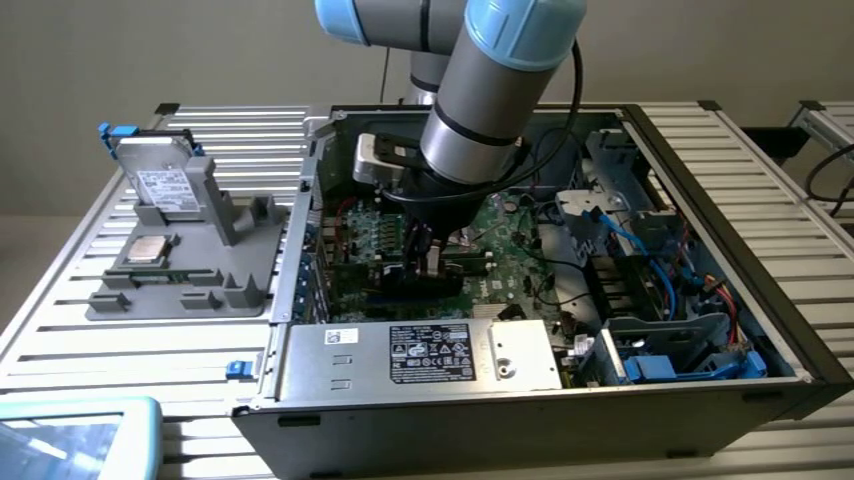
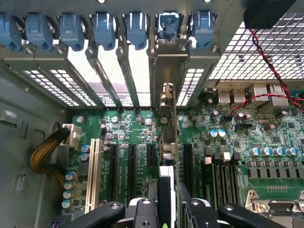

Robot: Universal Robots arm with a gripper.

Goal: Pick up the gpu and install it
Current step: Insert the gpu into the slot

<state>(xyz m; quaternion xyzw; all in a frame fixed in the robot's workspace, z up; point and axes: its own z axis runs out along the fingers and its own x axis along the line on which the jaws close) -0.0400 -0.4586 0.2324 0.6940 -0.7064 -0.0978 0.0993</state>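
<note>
The gpu [image 2: 174,142] stands on edge over the green motherboard [image 2: 142,128], seen edge-on as a thin green line between the black expansion slots. Its silver end bracket [image 2: 168,71] sits against the case's rear slot openings, under the row of blue latches [image 2: 137,26]. My gripper [image 2: 170,205] is shut on the card's near end, one black finger on each face. In the exterior view the gripper [image 1: 430,262] reaches down into the open computer case [image 1: 694,150], with the dark card [image 1: 407,282] below it over the motherboard [image 1: 507,275].
A grey tray [image 1: 174,290] at the exterior view's left holds a silver hard drive [image 1: 167,185] and a CPU [image 1: 147,250]. Inside the case are the power supply [image 1: 427,355], blue cables [image 1: 667,300] and a yellow braided cable [image 2: 45,154]. Red wires [image 2: 270,71] run nearby.
</note>
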